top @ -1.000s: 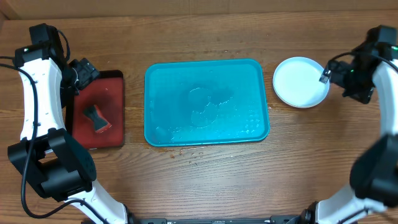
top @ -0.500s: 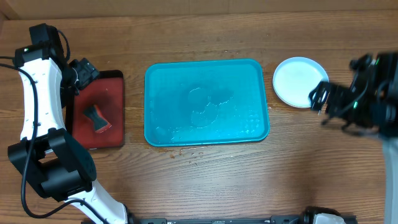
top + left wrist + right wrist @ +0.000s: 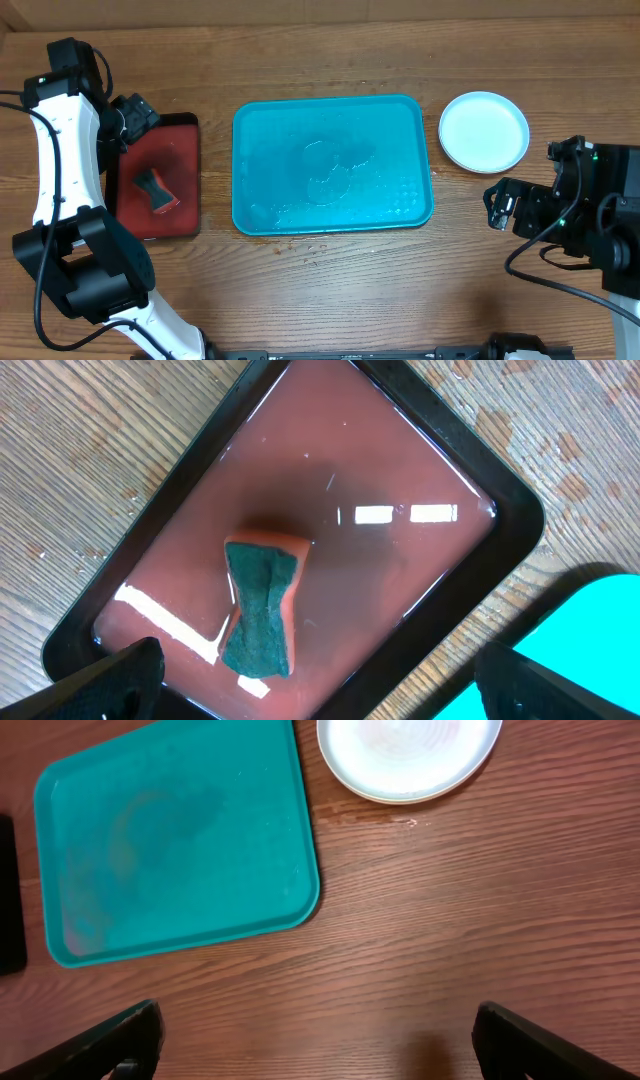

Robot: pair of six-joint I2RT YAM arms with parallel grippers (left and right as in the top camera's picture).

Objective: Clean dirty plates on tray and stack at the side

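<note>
You've got both claws spread wide, gripping nothing: left claw [image 3: 320, 685] hangs over the sponge [image 3: 262, 605] lying in the black-rimmed red tray [image 3: 400, 590], right claw [image 3: 320, 1040] over bare surface [image 3: 420, 950] near the teal tray [image 3: 333, 165]'s right edge. The plates [image 3: 484, 131] sit in one pile on the surface just beside the tray's far-right corner, pale one on top, apart from your right claw
</note>
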